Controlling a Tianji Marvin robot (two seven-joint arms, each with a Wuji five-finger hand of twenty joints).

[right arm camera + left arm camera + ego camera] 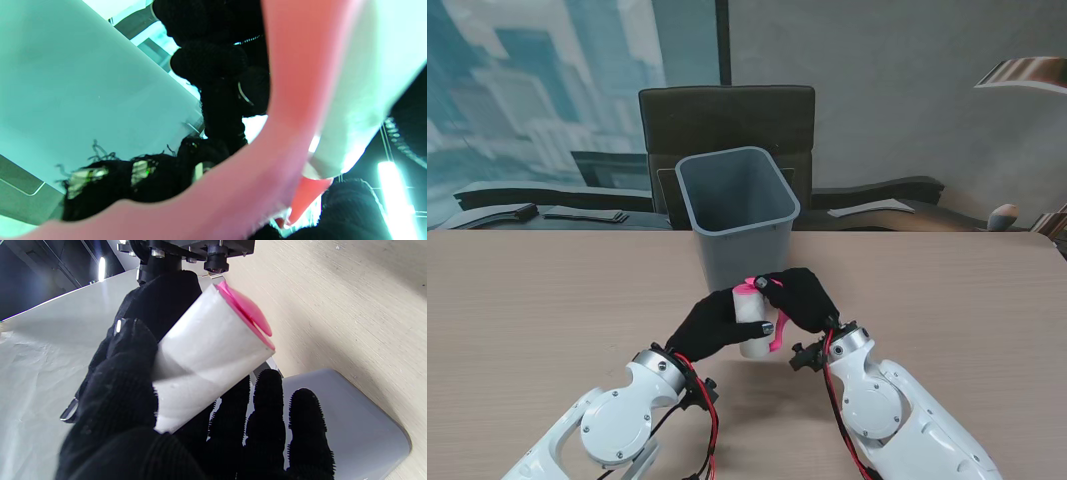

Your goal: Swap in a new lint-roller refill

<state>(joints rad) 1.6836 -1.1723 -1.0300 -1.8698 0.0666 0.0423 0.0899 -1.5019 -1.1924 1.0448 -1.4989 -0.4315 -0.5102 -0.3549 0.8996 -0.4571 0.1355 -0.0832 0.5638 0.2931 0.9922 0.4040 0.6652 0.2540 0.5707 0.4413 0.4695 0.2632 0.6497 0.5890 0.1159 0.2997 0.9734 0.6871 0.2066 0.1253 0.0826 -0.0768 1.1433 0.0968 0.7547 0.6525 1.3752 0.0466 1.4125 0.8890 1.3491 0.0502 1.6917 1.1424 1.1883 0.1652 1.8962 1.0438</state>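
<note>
Meanwhile, my left hand (710,325) wraps its fingers around the white refill roll (749,322), held above bare tabletop (547,300); my right hand (802,297) pinches the pink handle (774,337), just before the grey bin (737,215).

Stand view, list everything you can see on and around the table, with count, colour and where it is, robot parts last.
Roll: one, white, held over the table between both hands, nearer to me than the bin.
Handle: one, pink, on the roll, running down its right side.
Bin: one, grey, open top, standing on the table's middle, farther from me than the hands.
Table: one, light wood, across the view.
Chair: one, dark, behind the bin past the table's far edge.
Left hand: one, black glove, wrapped round the roll.
Right hand: one, black glove, gripping the pink handle at the roll's top.
</note>
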